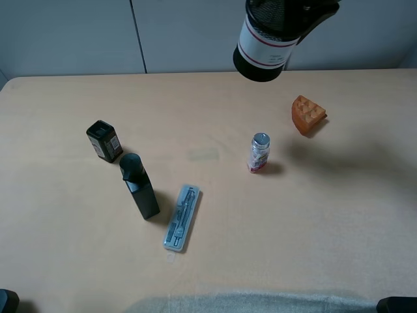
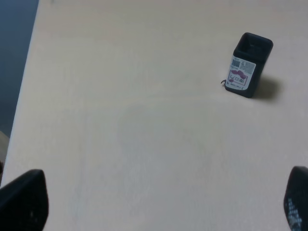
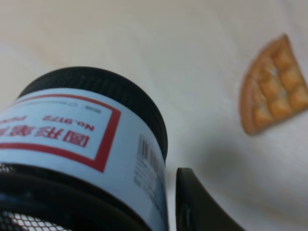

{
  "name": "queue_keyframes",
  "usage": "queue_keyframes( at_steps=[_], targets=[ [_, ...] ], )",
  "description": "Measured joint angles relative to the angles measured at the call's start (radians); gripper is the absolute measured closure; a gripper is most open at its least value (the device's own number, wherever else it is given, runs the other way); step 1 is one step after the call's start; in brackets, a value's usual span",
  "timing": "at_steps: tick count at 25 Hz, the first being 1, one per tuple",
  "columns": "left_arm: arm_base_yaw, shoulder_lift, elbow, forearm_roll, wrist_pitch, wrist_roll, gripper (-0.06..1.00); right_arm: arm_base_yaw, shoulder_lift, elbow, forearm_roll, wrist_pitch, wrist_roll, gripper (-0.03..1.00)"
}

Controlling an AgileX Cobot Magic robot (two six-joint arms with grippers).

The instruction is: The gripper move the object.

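Observation:
The round black wire-mesh pen cup [image 1: 264,42] with its white label band hangs tilted, high above the table's back right part. My right gripper [image 1: 307,12] is shut on its mesh rim at the top edge of the exterior view. In the right wrist view the cup [image 3: 82,130] fills the near field, with one dark finger [image 3: 195,207] beside it. My left gripper [image 2: 161,202] is open and empty, its fingertips wide apart high over bare table. It does not show in the exterior view.
A small black box [image 1: 104,140] [image 2: 250,65] and a tall dark bottle [image 1: 139,186] stand at the left. A clear pen case [image 1: 182,217] lies at the middle front. A small silver-capped bottle [image 1: 258,153] and an orange waffle wedge [image 1: 307,114] [image 3: 274,84] are below the cup.

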Motion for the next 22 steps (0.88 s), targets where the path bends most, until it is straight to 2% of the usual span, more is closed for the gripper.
queue_keyframes(
  at_steps=[14,22],
  targets=[
    [0.0,0.0,0.0,0.0,0.0,0.0,-0.03,0.162,0.24,-0.232,-0.001,-0.003,0.0,0.92],
    [0.0,0.0,0.0,0.0,0.0,0.0,-0.03,0.222,0.324,-0.273,0.0,-0.086,0.0,0.92]
  ],
)
